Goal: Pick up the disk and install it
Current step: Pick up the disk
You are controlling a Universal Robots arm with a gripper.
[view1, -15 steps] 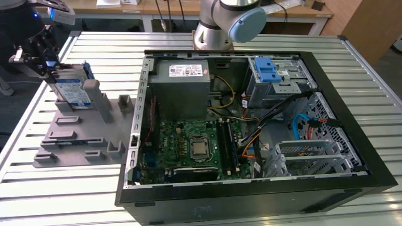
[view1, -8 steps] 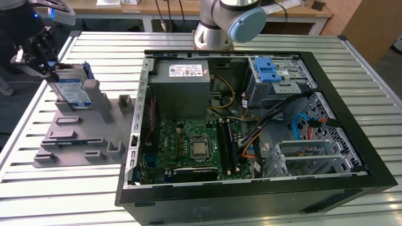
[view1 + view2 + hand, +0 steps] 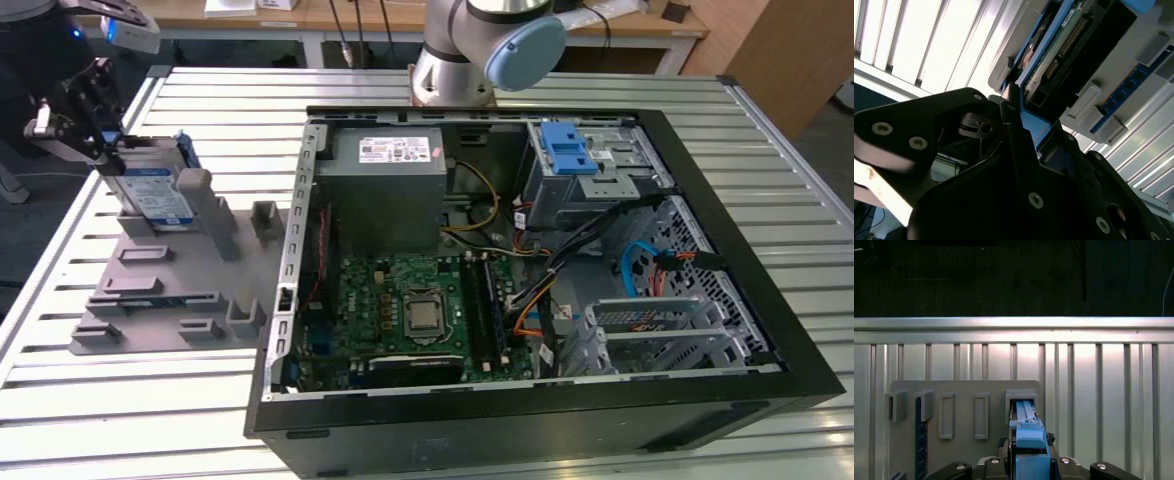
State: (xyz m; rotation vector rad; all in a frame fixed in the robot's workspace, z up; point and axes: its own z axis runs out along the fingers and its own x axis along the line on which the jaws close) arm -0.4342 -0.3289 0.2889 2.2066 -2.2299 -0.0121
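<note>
The disk [image 3: 151, 195] is a silver drive with a blue-and-white label in a blue carrier. It stands on edge in a slot of the grey fixture plate [image 3: 160, 290] at the exterior view's left. My gripper [image 3: 110, 158] reaches down from above and is shut on the disk's upper edge. In the first wrist view the disk's blue carrier [image 3: 1024, 412] runs between my gripper [image 3: 1026, 444] fingers. The second wrist view shows the disk's connector side [image 3: 1069, 40] just past my gripper [image 3: 1036, 132], with one finger [image 3: 1010, 117] pressed against the blue frame.
An open computer case [image 3: 747, 400] lies on the slatted metal table [image 3: 134, 420]. It holds a grey cage with a blue latch [image 3: 577, 155] at the back and a grey metal box [image 3: 387, 165]. The arm's base [image 3: 454, 60] stands behind the case.
</note>
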